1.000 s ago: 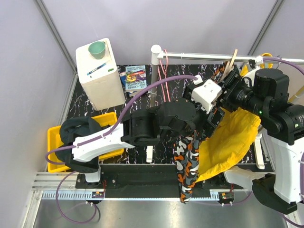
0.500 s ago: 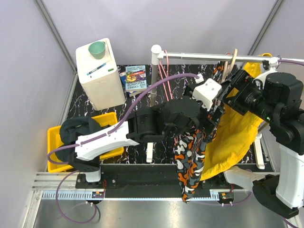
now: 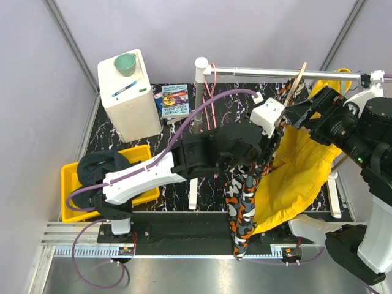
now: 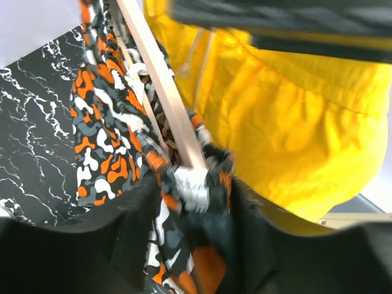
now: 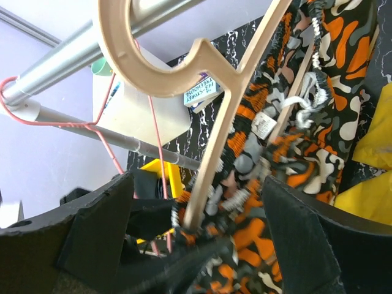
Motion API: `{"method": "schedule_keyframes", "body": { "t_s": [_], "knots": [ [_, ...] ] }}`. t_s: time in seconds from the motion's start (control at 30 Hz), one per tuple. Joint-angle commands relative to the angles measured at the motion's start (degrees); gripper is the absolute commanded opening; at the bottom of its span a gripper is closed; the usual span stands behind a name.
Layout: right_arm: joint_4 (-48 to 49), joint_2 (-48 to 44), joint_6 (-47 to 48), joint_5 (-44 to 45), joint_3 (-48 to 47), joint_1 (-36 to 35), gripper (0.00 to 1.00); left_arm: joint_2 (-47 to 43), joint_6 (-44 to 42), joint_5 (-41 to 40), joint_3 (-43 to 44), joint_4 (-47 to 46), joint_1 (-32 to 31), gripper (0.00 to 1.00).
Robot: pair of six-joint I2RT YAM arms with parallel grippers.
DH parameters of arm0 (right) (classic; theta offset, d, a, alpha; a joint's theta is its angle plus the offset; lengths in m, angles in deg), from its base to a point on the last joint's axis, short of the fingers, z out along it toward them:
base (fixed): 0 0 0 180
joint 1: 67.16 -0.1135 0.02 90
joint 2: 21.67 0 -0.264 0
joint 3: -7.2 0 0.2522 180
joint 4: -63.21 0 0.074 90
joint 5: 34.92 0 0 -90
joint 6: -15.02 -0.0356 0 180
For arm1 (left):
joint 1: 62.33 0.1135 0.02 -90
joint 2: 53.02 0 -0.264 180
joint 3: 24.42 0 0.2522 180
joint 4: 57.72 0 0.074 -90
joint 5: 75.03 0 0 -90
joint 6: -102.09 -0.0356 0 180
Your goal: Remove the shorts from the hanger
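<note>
Your shorts [image 3: 244, 202] hang on the wooden hanger [image 5: 211, 70], whose hook is off the metal rail [image 3: 263, 71]. Their camouflage legs drop past the near edge of the table [image 3: 177, 199]. The left gripper [image 4: 190, 208] is pinched on the bunched waistband at the end of the hanger's bar. The right gripper [image 5: 196, 226] is spread wide and straddles the hanger's sloping arm without clamping it. The yellow garment [image 3: 300, 177] presses against the shorts' right side and the left arm crowds their left. The pink wire hangers [image 3: 211, 104] hang well apart, further left along the rail.
</note>
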State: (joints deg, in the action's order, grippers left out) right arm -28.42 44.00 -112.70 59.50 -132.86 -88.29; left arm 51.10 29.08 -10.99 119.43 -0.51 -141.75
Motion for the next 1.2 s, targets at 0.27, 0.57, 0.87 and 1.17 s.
{"method": "schedule_keyframes", "body": {
  "t_s": [0.27, 0.57, 0.87, 1.17],
  "knots": [
    [2.0, -3.4, 7.2, -3.6, 3.9, -0.2, 0.94, -4.1, 0.2, 1.0, -0.5, -0.3, 1.2, 0.14],
    [2.9, -3.0, 9.2, -1.2, 2.0, -0.1, 0.97, -8.4, -1.1, 1.1, 2.5, 0.3, 1.1, 0.0],
    [6.2, -3.0, 14.1, -2.3, 0.4, -0.2, 0.95, -13.8, -4.0, 4.6, 2.2, -1.0, 0.9, 0.0],
    [17.8, -7.0, 22.1, -16.3, 7.1, -0.2, 0.88, -21.1, 0.1, 12.4, -6.6, 0.3, 0.9, 0.0]
  ]
}}
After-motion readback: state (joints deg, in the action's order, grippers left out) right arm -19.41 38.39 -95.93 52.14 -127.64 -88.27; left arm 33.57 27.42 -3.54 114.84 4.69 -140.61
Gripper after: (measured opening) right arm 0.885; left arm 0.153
